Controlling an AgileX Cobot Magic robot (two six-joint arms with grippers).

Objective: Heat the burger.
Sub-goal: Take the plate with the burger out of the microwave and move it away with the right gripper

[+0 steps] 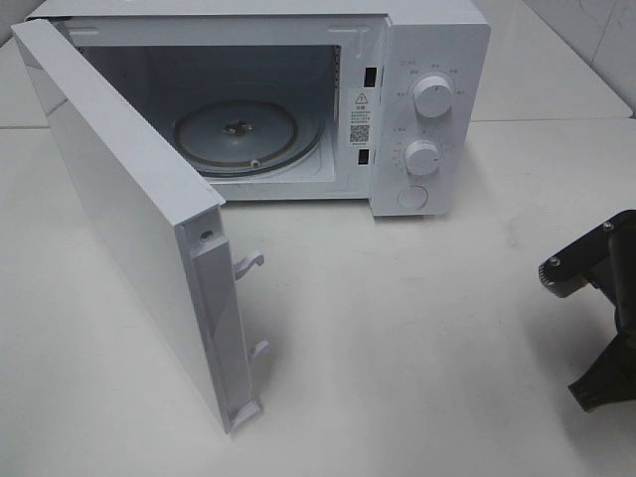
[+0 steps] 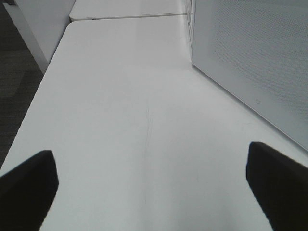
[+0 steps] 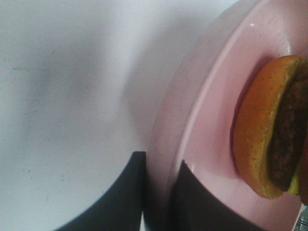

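In the right wrist view the burger (image 3: 269, 130) sits on a round pink plate (image 3: 211, 101), with its golden bun and dark patty showing. My right gripper (image 3: 161, 192) is shut on the plate's rim, one finger under it and one over. In the high view only the right arm (image 1: 606, 318) shows, at the right edge; the plate and burger are out of frame there. My left gripper (image 2: 151, 187) is open and empty above the table, beside the microwave door (image 2: 255, 62). The white microwave (image 1: 417, 99) stands open with a bare glass turntable (image 1: 248, 134).
The open door (image 1: 129, 219) swings out to the front left and stands across the left half of the white table (image 1: 417, 338). Two dials (image 1: 433, 96) and a button are on the microwave's right panel. A table edge and dark floor (image 2: 14, 82) lie left of my left gripper.
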